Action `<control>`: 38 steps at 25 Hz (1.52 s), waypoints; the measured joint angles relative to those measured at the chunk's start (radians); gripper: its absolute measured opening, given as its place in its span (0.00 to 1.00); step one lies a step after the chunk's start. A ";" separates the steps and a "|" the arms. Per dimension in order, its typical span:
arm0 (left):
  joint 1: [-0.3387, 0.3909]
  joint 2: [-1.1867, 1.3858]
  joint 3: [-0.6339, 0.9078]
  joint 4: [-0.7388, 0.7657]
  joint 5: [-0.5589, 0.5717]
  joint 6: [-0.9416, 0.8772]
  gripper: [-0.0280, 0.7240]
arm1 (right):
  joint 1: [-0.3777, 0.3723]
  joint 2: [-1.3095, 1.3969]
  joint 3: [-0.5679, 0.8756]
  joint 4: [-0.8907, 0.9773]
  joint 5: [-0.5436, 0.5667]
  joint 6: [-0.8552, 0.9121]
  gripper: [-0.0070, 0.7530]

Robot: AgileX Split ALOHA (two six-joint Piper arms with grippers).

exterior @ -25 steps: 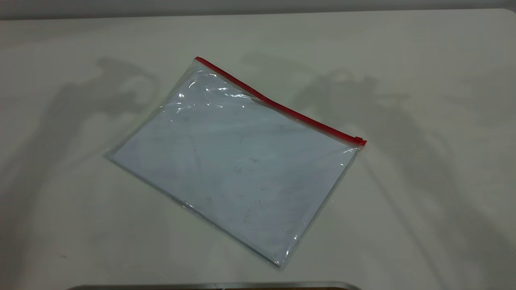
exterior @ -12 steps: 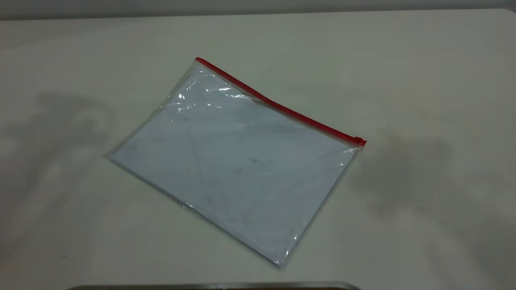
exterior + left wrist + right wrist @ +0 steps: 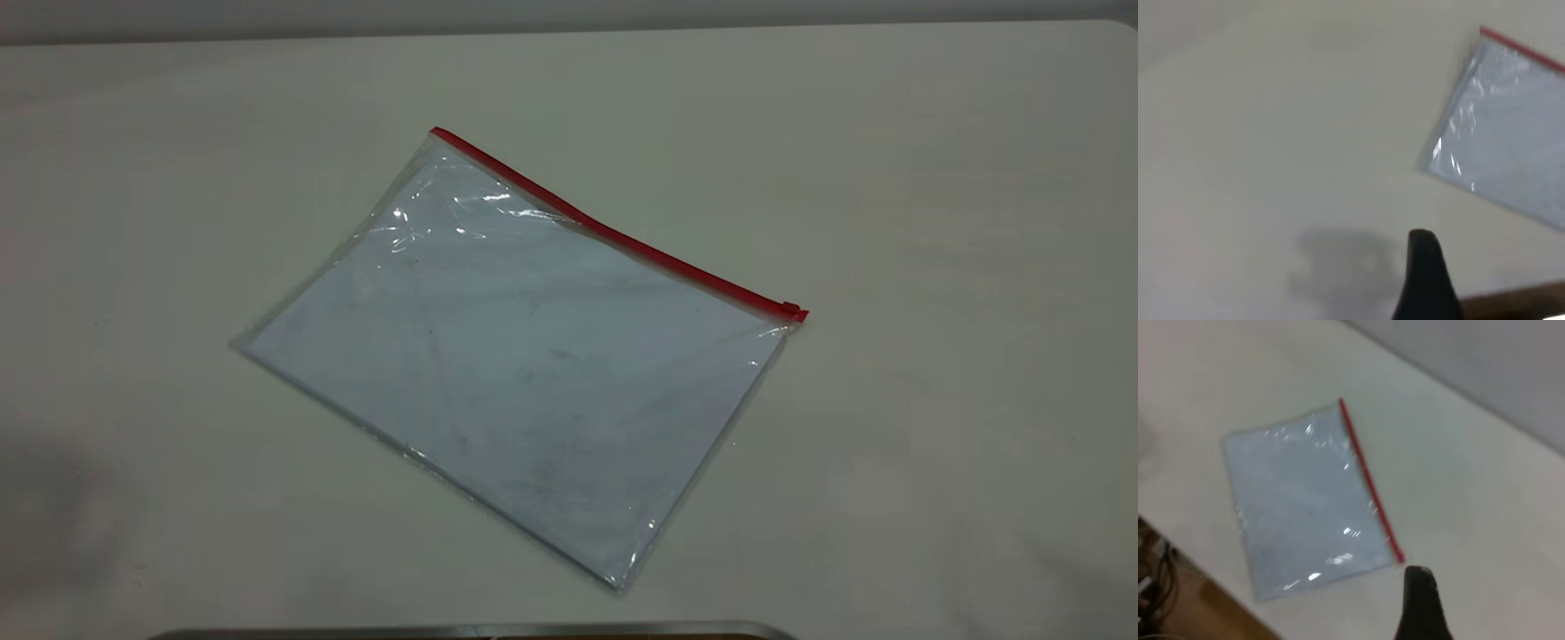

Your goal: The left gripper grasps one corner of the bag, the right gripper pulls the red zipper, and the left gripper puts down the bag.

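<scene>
On the near side of the worktop [image 3: 933, 178] a dark strip of some edge shows at the bottom of the exterior view; what it belongs to is unclear. Beyond it the bag [image 3: 524, 364] lies flat and skewed in the middle of the worktop, one corner pointing near, the pale sheet inside. The red zipper [image 3: 613, 233] runs along its far-right long edge, with the slider at the right end.

Neither arm appears in the exterior view. A second ago broad arm shadows lay on both sides of the bag; half a second ago they had slid outward; now they are almost gone. The bag itself has not shifted.

The left gripper [image 3: 1426, 280] shows only one dark jaw tip, well apart from the bag's corner; the right gripper [image 3: 1421, 603] likewise, near the slider end. Whether either pair of jaws is wide or narrow cannot be told.

I judge that both arms have pulled back, with nothing grasped.
</scene>
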 joint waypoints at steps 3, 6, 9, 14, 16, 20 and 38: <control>0.000 -0.138 0.159 0.000 0.000 -0.002 0.81 | 0.000 -0.168 0.149 0.013 0.003 0.023 0.75; 0.000 -0.281 0.293 0.000 0.000 -0.003 0.81 | 0.000 -0.308 0.295 0.015 0.005 0.029 0.75; 0.000 -0.400 0.406 -0.001 0.000 -0.003 0.81 | 0.000 -0.422 0.414 0.016 0.016 0.029 0.75; 0.000 -0.560 0.519 -0.002 0.000 -0.003 0.81 | 0.000 -0.573 0.538 -0.001 0.027 0.029 0.75; 0.000 -0.615 0.553 -0.004 0.000 0.001 0.81 | 0.000 -0.612 0.560 -0.018 0.027 0.029 0.75; 0.000 -0.693 0.609 -0.038 0.000 0.033 0.81 | 0.000 -0.666 0.604 -0.037 0.025 0.030 0.75; 0.000 -0.754 0.709 -0.067 -0.005 0.048 0.81 | 0.000 -0.685 0.649 -0.037 0.004 0.055 0.75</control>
